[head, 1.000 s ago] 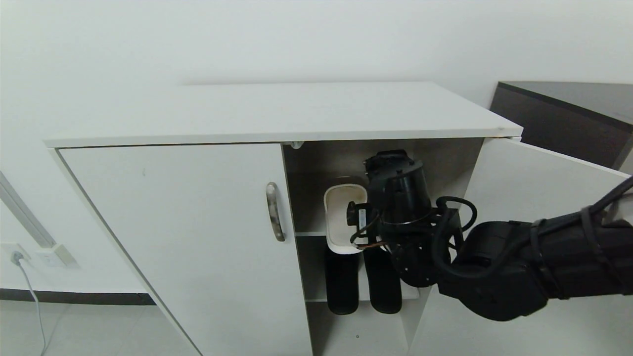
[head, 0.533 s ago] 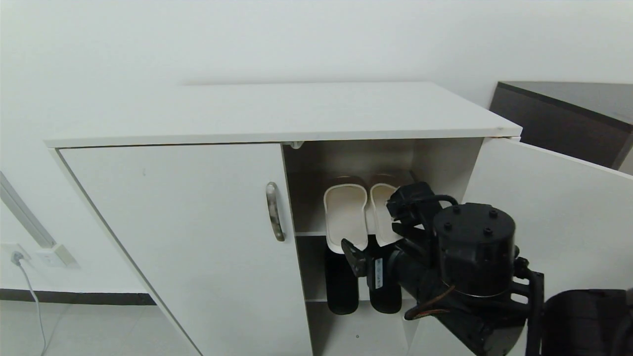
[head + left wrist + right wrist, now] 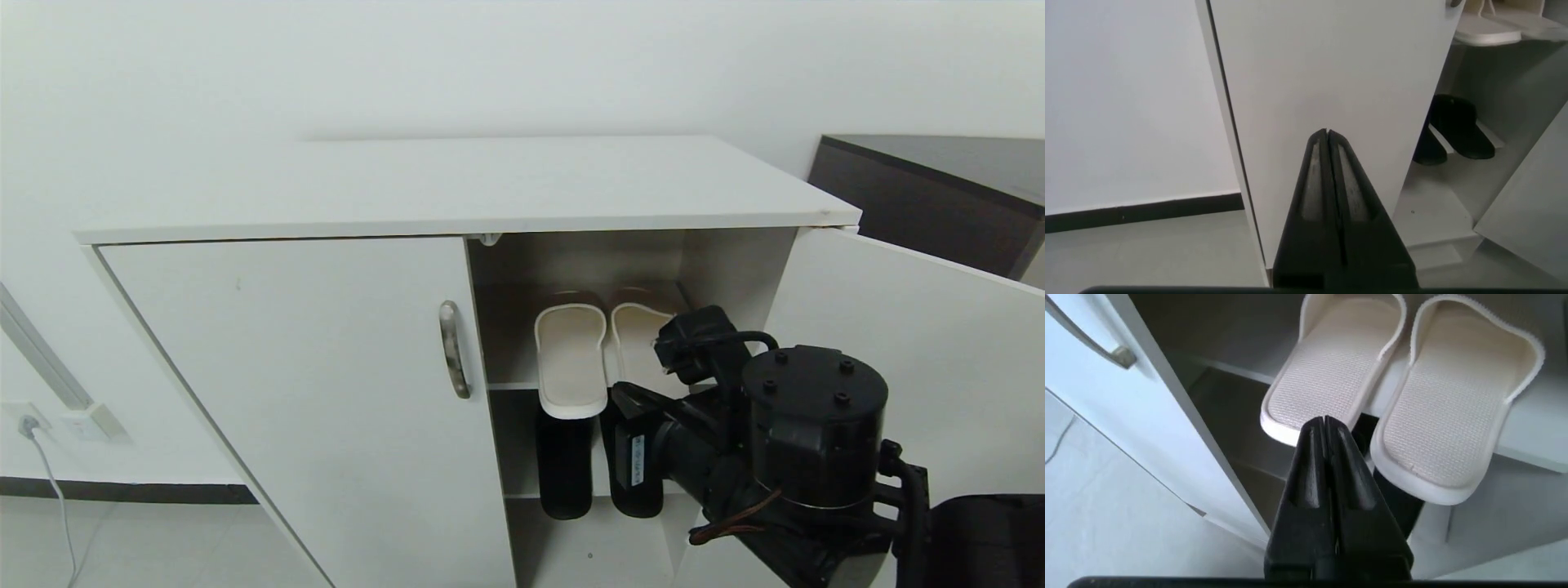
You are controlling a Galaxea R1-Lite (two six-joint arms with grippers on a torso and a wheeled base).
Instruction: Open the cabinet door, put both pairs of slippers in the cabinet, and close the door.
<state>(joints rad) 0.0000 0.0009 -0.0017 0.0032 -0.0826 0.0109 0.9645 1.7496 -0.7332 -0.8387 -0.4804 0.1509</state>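
Presently, white slippers (image 3: 571, 359) on upper shelf (image 3: 510, 385), ends overhanging its edge, black slippers (image 3: 563, 474) on lower shelf (image 3: 519, 493); left gripper (image 3: 1327, 137) and right gripper (image 3: 1324, 425) fingers pressed together, empty; swinging the open door (image 3: 898, 343) shut could clip that overhang.

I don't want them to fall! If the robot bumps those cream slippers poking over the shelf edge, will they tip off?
The cream flat foam-looking slippers could well tip: their ends overhang the white upper shelf. They look thin and light, so a bump would probably slide them. They seem fairly stiff, since the overhanging ends do not droop.
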